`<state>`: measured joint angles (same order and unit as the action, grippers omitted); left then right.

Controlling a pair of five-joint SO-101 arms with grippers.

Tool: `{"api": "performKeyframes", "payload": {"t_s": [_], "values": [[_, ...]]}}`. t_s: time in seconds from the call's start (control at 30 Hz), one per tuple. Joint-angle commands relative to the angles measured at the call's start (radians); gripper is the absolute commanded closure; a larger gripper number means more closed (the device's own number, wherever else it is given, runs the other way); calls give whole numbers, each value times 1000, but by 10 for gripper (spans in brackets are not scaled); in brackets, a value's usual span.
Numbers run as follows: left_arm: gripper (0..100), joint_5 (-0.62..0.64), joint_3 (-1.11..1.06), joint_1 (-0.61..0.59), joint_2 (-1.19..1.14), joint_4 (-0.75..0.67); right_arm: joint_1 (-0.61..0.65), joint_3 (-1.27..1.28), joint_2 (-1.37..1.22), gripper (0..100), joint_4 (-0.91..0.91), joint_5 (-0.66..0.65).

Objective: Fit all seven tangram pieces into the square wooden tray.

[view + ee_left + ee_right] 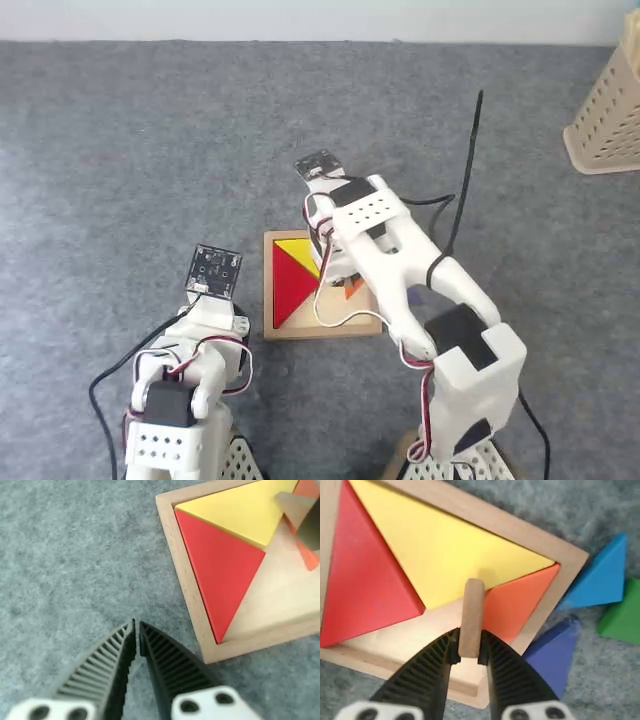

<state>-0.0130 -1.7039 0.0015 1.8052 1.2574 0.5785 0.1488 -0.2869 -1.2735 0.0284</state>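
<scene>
your right claw (468, 649) — clamped on tan piece (471, 612) | over bare tray (520, 532) floor beside orange triangle (515, 605) | left claw (136, 630) pinched closed, empty

The left arm (185, 385) stands at 7 o'clock in the high view, folded up over its base with the wrist pointing down, its jaws drawn together almost tip to tip. The right arm (400, 265) stretches from 5 o'clock toward 11, wrist bent downward, its jaws clamped on a thin wooden piece (471, 615).

Grey carpet (150, 130); beige perforated basket (610, 110)
</scene>
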Motion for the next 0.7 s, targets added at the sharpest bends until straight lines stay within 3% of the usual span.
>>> {"api": "performKeyframes", "payload": {"t_s": [0.0, 0.23, 0.43, 0.67], "values": [[988, 6, 19, -6, 21, 6, 10, -57, 13, 992, -10, 6], [988, 6, 19, -6, 21, 6, 10, -57, 10, 991, -31, -28], [988, 6, 19, -6, 21, 6, 12, -54, 8, 864, -31, -29], [988, 6, 19, -6, 21, 6, 13, -57, 18, 872, -51, -29]]}}
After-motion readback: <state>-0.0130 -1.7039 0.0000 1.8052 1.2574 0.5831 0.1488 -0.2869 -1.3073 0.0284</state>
